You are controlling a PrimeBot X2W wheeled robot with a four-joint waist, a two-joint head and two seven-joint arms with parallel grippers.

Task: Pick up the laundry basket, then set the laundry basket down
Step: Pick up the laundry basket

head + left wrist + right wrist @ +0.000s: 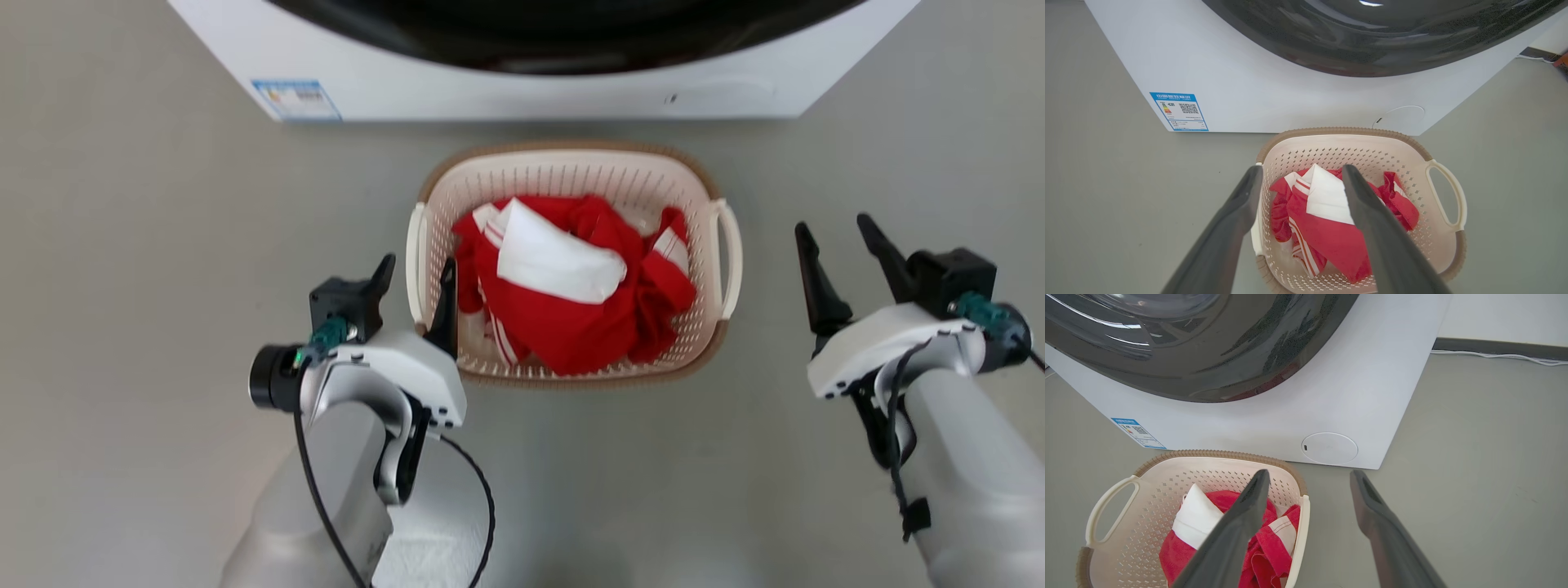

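Centre of the head view: laundry basket (571, 175), cream and perforated with a brown rim, standing on the grey floor (163, 343) just below the white washer (522, 94) along the top edge. Inside, a crumpled red and white garment (571, 310). A blue label (295, 100) at the upper left, on the washer's front.

Lower left of that view: left hand (417, 269), spread wide and holding nothing, at the basket's left side. One dark finger outside the wall, beside the white left handle (415, 245); the other above the rim, over the inside (contact with the plastic impossible to tell). Same in the left wrist view: left hand (1302, 171) straddling the basket's near left wall, garment between and behind the fingers.

Right of the head view: right hand (834, 237), also wide and empty, over bare floor, apart from the right handle (732, 253). In the right wrist view, right hand (1310, 475) with the basket at the lower left, its left finger crossing in front of the garment, its right finger over floor.
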